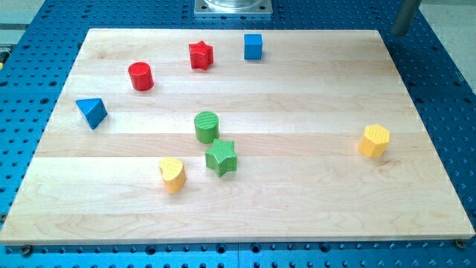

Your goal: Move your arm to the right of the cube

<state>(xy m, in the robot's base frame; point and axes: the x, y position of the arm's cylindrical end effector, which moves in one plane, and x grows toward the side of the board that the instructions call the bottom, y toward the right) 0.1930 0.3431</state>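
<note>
A blue cube [253, 46] stands near the top edge of the wooden board [297, 186], a little right of the middle. A grey rod comes in at the view's top right corner, and my tip [397, 33] is at the board's top right corner, far to the right of the cube. A red star [201, 55] lies just left of the cube.
A red cylinder [140, 76] and a blue triangular block [91, 112] lie at the left. A green cylinder [207, 126], a green star [221, 157] and a yellow heart [172, 174] cluster at the lower middle. A yellow hexagonal block [374, 141] lies at the right.
</note>
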